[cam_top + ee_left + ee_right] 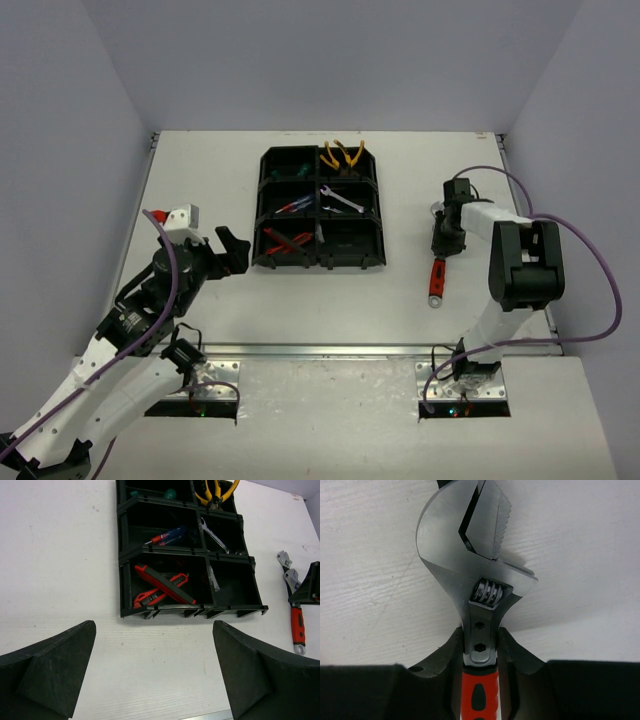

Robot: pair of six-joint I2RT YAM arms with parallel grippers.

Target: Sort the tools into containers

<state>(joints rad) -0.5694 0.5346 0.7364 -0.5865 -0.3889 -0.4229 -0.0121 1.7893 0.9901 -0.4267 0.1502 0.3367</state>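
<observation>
- Wrench (470, 555) clamped by its neck in right gripper (480, 647), at 3 o'clock from tray (322, 265).
- Left gripper (155, 665) wide, empty.
- Tray holds yellow pliers (343, 155), screwdriver (295, 206), silver wrench (340, 200), two red knives (149, 598).

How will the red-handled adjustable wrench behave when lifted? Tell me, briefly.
Probably stiff and heavy for its size: the adjustable wrench looks like solid steel. The right gripper pinches it just below the head, so the long red handle may droop. The smooth metal there could slip in that grip.
</observation>
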